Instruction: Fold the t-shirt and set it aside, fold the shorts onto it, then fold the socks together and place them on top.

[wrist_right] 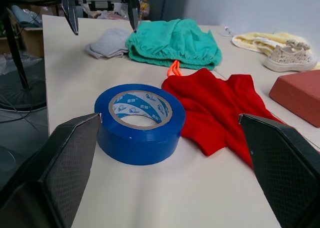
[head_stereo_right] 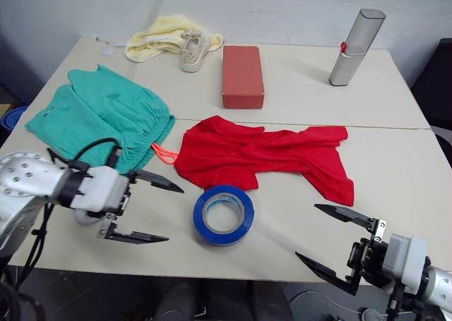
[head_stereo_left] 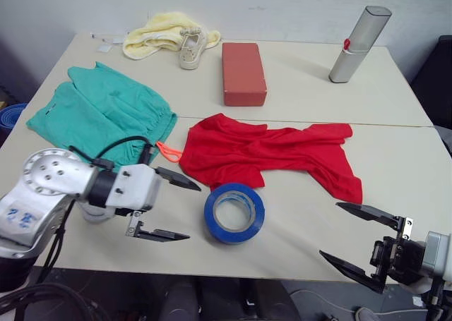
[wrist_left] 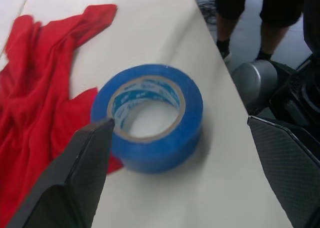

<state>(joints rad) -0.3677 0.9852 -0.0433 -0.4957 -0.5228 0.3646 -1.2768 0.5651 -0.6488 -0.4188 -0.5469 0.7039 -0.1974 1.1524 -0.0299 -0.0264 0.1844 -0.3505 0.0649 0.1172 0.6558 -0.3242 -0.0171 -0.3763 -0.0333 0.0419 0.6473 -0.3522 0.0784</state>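
The red t-shirt (head_stereo_left: 272, 155) lies crumpled in the middle of the table. The teal shorts (head_stereo_left: 106, 113) are spread at the left, their orange drawstring loop (head_stereo_left: 168, 152) touching the shirt's edge. The grey socks (wrist_right: 107, 42) lie bunched beside the shorts, near the table's front left edge. My left gripper (head_stereo_left: 192, 211) hovers open over that front left area, its fingers pointing at a blue tape roll. Over the table's front right part, my right gripper (head_stereo_left: 330, 229) is open and empty, aimed toward the tape and shirt.
A blue tape roll (head_stereo_left: 234, 212) sits just in front of the shirt, between both grippers. At the back are a red-brown block (head_stereo_left: 244, 73), a pale yellow cloth (head_stereo_left: 161, 33) with a white shoe (head_stereo_left: 191, 49), and a silver bottle (head_stereo_left: 359, 44). A person's legs (wrist_left: 260, 12) stand beyond the table edge.
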